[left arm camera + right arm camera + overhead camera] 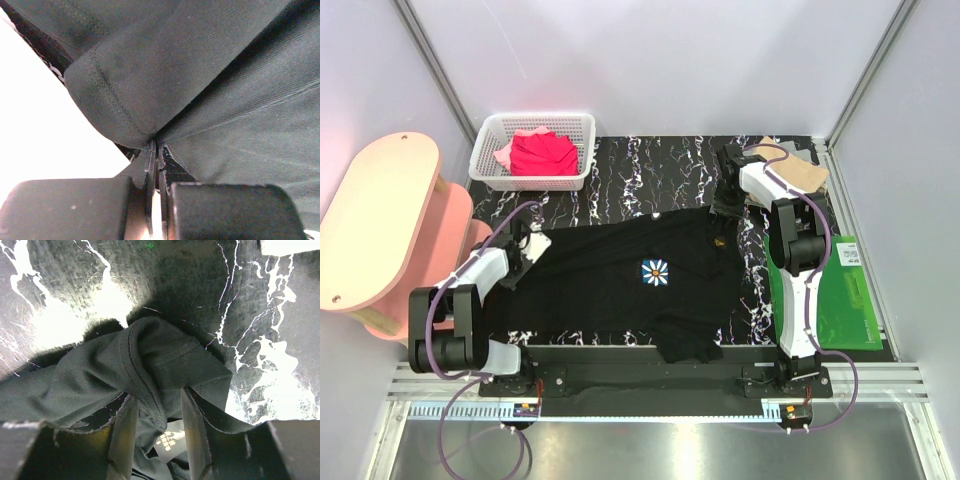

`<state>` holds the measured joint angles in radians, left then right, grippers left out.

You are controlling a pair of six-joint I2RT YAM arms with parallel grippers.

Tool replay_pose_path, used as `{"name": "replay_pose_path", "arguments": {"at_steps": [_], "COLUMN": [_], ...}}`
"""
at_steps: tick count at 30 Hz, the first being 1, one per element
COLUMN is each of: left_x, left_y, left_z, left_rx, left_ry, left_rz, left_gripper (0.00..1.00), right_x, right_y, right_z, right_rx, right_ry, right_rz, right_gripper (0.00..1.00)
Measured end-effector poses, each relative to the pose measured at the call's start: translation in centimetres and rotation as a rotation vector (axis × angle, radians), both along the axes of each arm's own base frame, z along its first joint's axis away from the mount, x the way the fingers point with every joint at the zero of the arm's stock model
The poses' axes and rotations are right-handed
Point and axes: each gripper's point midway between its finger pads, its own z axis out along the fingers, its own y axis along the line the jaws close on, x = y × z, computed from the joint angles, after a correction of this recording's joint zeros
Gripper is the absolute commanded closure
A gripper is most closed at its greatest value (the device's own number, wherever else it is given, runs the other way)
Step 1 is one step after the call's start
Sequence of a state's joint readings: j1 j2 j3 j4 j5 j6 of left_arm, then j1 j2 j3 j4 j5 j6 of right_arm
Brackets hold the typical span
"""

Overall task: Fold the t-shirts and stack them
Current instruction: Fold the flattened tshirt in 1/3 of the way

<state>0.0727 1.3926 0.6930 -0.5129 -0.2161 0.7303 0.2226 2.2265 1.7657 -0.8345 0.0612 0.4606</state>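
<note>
Left pincer (156, 146) pinches an edge of the black t-shirt (620, 285) on the tabletop (650, 170) and right pincer is open over it, while the basket (486, 168) holds a red t-shirt (544, 156) and a pink t-shirt (504, 156).

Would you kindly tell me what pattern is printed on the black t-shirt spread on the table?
A small blue-and-white daisy; the top external view shows it best.

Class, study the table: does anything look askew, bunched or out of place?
Yes. The black t-shirt lies skewed and not flat: a bunched flap sits at the near edge of the table, right of centre. Its fabric also puckers where the left gripper pinches it.
</note>
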Motion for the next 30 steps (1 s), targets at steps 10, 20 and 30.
{"name": "replay_pose_path", "arguments": {"at_steps": [10,20,30], "left_x": [-0.5,5.9,13.4], "left_y": [-0.6,-12.5,-16.5], "left_z": [2.2,12.9,3.8], "left_rx": [-0.020,-0.217,-0.225], "left_ry": [0.032,-0.227,0.020], "left_rz": [0.010,-0.217,-0.185], "left_gripper": [0.24,0.27,0.32], "right_x": [0.0,0.4,-6.5], "right_y": [-0.2,-0.6,2.7], "right_z": [0.0,0.4,6.6], "right_rx": [-0.009,-0.031,0.002], "right_ry": [-0.002,-0.015,-0.088], "right_rz": [-0.003,-0.004,0.103], "right_gripper": [0.55,0.35,0.35]}}
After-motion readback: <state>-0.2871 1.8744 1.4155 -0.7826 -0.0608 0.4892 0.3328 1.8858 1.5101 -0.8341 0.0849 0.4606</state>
